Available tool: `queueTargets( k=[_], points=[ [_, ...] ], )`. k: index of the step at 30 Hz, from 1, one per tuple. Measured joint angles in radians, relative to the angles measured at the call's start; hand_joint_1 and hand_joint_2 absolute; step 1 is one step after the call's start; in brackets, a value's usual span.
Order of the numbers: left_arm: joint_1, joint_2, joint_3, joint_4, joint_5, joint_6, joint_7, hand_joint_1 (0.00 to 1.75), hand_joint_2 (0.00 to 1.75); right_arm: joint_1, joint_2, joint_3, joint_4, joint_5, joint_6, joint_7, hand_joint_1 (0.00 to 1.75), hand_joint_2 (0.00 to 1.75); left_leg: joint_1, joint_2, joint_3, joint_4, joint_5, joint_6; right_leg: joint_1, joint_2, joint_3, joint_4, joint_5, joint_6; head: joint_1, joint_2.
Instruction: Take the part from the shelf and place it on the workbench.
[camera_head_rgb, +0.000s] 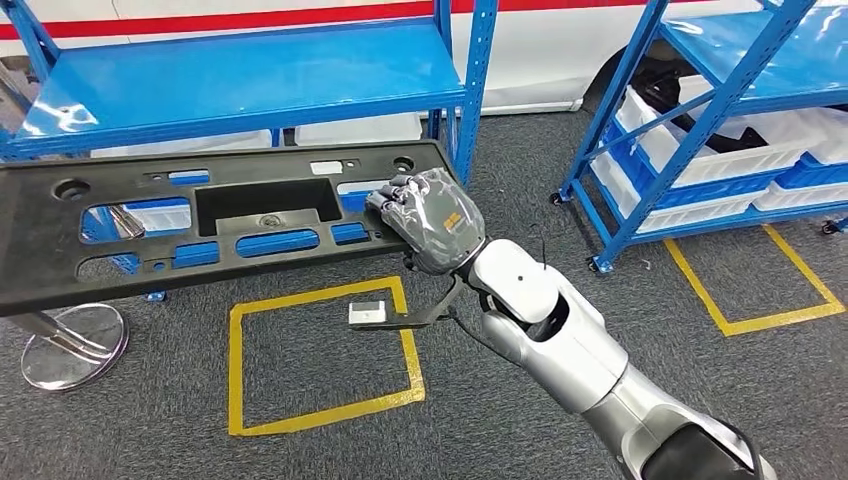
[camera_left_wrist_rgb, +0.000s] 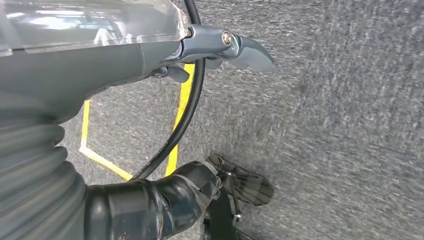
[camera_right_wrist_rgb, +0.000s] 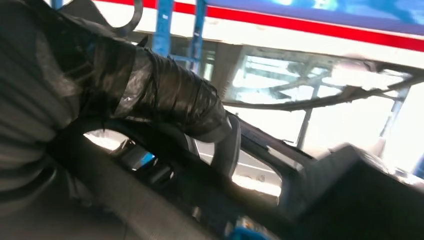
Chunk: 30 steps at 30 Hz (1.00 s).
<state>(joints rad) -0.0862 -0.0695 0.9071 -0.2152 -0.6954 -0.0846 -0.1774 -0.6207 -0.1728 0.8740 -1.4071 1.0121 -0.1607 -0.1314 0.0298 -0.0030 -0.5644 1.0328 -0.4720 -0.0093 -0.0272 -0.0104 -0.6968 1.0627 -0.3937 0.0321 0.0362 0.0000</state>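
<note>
Right hand (camera_head_rgb: 428, 218) grips right end of long black part (camera_head_rgb: 200, 225), fingers curled over its edge. Part held level in air, clear of blue shelf (camera_head_rgb: 250, 75), likely for carrying to workbench. Left hand (camera_left_wrist_rgb: 150, 55) hangs over floor; finger state unclear.

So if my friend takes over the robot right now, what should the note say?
Right hand: grips the right end of the long black part, held up in front of the blue shelf.
Left hand: hangs over the grey floor and holds nothing that I can see; its fingers are hard to read.
Done: part is off the shelf.
Left: carry it to the workbench and set it down.
</note>
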Motion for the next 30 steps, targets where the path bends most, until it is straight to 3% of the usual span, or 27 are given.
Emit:
queueTargets(
  k=[2,4,5,6,8,10,12,14,15,16,17,19,20,21,22,23,24,25,27,28,30],
  points=[
    [-0.002,0.000,0.000,0.000,0.000,0.000,0.000,0.00,1.75,-0.001,0.000,0.000,0.000,0.000,0.000,0.000,1.75,1.75,-0.003,0.004,-0.023,-0.003,0.022,0.023,-0.001,0.001,-0.029,0.089,-0.089,0.002,0.001,0.000],
    [-0.002,0.000,0.000,0.000,0.000,0.001,0.000,0.00,1.75,-0.002,0.000,0.000,0.000,0.000,0.000,0.000,1.75,1.75,-0.011,0.005,-0.051,-0.003,0.044,0.032,0.003,0.002,-0.057,0.218,-0.169,-0.001,0.001,0.000],
    [-0.002,0.000,0.000,0.000,0.000,0.001,0.000,0.00,1.75,-0.002,0.000,0.000,0.000,0.000,0.000,0.000,1.75,1.75,-0.016,0.005,-0.066,-0.002,0.055,0.034,0.006,0.003,-0.056,0.259,-0.180,-0.005,0.001,0.000],
    [-0.002,0.001,0.000,0.000,0.000,0.001,0.000,0.00,1.75,-0.002,0.000,0.000,0.000,0.001,0.001,0.000,1.75,1.75,-0.021,0.004,-0.080,-0.002,0.066,0.036,0.011,0.004,-0.039,0.268,-0.170,-0.011,0.001,0.000],
    [-0.002,0.002,0.000,0.000,-0.001,0.001,0.000,0.00,1.75,-0.006,-0.001,0.000,0.000,0.007,0.001,0.000,1.75,1.75,-0.032,0.003,-0.106,-0.002,0.089,0.037,0.025,0.007,0.046,0.186,-0.124,-0.037,0.001,0.000],
    [-0.003,0.002,0.000,0.000,-0.002,0.001,-0.002,0.00,1.75,-0.015,-0.001,0.001,-0.001,0.027,-0.001,0.003,1.75,1.75,-0.036,0.003,-0.123,-0.003,0.109,0.035,0.040,0.007,0.151,0.043,-0.127,-0.069,0.000,0.000],
    [-0.003,0.003,0.000,0.000,-0.005,0.000,-0.003,0.00,1.75,-0.028,-0.001,0.001,-0.002,0.051,-0.002,0.008,1.75,1.75,-0.030,0.004,-0.125,-0.013,0.131,0.028,0.052,0.007,0.194,-0.035,-0.139,-0.081,0.001,0.000],
    [-0.002,0.006,0.000,0.000,-0.007,0.001,-0.003,0.00,1.75,-0.043,-0.002,0.003,-0.003,0.073,-0.001,0.014,1.75,1.75,-0.025,0.004,-0.126,-0.027,0.151,0.018,0.052,0.006,0.189,-0.056,-0.112,-0.080,0.003,0.000],
    [-0.001,0.006,0.000,0.000,-0.008,0.001,-0.003,0.00,1.75,-0.053,-0.002,0.006,-0.003,0.084,0.000,0.017,1.75,1.75,-0.026,0.003,-0.132,-0.026,0.143,0.012,0.048,0.004,0.185,-0.068,-0.096,-0.081,0.003,0.000],
    [0.000,0.008,0.000,0.000,-0.008,0.001,-0.003,0.00,1.75,-0.064,-0.003,0.009,-0.003,0.095,0.003,0.018,1.75,1.75,-0.027,0.002,-0.141,-0.007,0.113,0.007,0.042,0.001,0.176,-0.079,-0.079,-0.082,0.003,0.000],
    [0.001,0.010,0.000,-0.001,-0.009,0.002,-0.003,0.00,1.75,-0.077,-0.003,0.014,-0.003,0.107,0.009,0.019,1.75,1.75,-0.026,0.000,-0.154,0.033,0.064,0.002,0.036,-0.001,0.164,-0.086,-0.061,-0.082,0.003,0.000],
    [0.002,0.015,0.000,-0.001,-0.010,0.002,-0.003,0.00,1.75,-0.107,-0.007,0.029,-0.003,0.126,0.029,0.020,1.75,1.75,-0.021,0.000,-0.180,0.162,-0.040,-0.010,0.033,-0.001,0.130,-0.085,-0.033,-0.081,0.002,0.000],
    [0.001,0.018,0.000,-0.001,-0.010,0.002,-0.004,0.00,1.75,-0.123,-0.011,0.037,-0.003,0.132,0.041,0.019,1.75,1.75,-0.017,0.000,-0.185,0.223,-0.062,-0.016,0.030,-0.002,0.111,-0.082,-0.021,-0.077,0.002,0.000],
    [0.001,0.020,0.000,-0.001,-0.010,0.001,-0.004,0.00,1.75,-0.137,-0.015,0.045,-0.003,0.135,0.050,0.019,1.75,1.75,-0.013,0.000,-0.180,0.263,-0.057,-0.023,0.026,-0.003,0.090,-0.076,-0.009,-0.073,0.002,0.000],
    [0.001,0.021,0.000,-0.001,-0.010,0.001,-0.005,0.00,1.75,-0.150,-0.019,0.052,-0.003,0.136,0.057,0.018,1.75,1.75,-0.008,0.001,-0.161,0.272,-0.033,-0.029,0.022,-0.004,0.069,-0.069,0.002,-0.067,0.002,0.000],
    [0.001,0.022,0.000,-0.001,-0.010,0.001,-0.005,0.00,1.75,-0.161,-0.022,0.058,-0.004,0.135,0.061,0.018,1.75,1.75,-0.002,0.001,-0.125,0.246,-0.004,-0.037,0.017,-0.004,0.047,-0.059,0.011,-0.061,0.002,0.000],
    [0.000,0.022,0.000,-0.001,-0.010,0.001,-0.006,0.00,1.75,-0.172,-0.025,0.063,-0.005,0.135,0.064,0.018,1.75,1.75,0.004,0.001,-0.076,0.191,0.007,-0.045,0.013,-0.005,0.026,-0.046,0.019,-0.053,0.002,0.000],
    [-0.001,0.022,0.000,-0.001,-0.010,0.000,-0.006,0.00,1.75,-0.181,-0.028,0.066,-0.007,0.134,0.065,0.018,1.75,1.75,0.005,0.001,-0.022,0.123,-0.001,-0.052,0.011,-0.006,0.008,-0.033,0.025,-0.046,0.002,0.000],
    [-0.003,0.023,0.000,-0.001,-0.009,0.000,-0.007,0.00,1.75,-0.195,-0.032,0.073,-0.013,0.133,0.066,0.018,1.75,1.75,0.003,-0.001,0.046,0.019,-0.045,-0.043,0.013,-0.006,-0.013,-0.017,0.039,-0.032,0.003,0.000],
    [-0.002,0.023,0.000,-0.002,-0.009,0.000,-0.008,0.00,1.75,-0.200,-0.034,0.076,-0.016,0.132,0.066,0.018,1.75,1.75,-0.003,-0.003,0.055,0.000,-0.055,-0.031,0.013,-0.007,-0.017,-0.016,0.049,-0.026,0.003,0.000],
    [-0.001,0.023,0.000,-0.002,-0.008,0.000,-0.009,0.00,1.75,-0.208,-0.040,0.085,-0.017,0.131,0.067,0.018,1.75,1.75,-0.004,-0.002,0.040,-0.004,-0.043,-0.008,0.012,-0.005,-0.021,-0.021,0.064,-0.013,0.004,0.000]
  ],
)
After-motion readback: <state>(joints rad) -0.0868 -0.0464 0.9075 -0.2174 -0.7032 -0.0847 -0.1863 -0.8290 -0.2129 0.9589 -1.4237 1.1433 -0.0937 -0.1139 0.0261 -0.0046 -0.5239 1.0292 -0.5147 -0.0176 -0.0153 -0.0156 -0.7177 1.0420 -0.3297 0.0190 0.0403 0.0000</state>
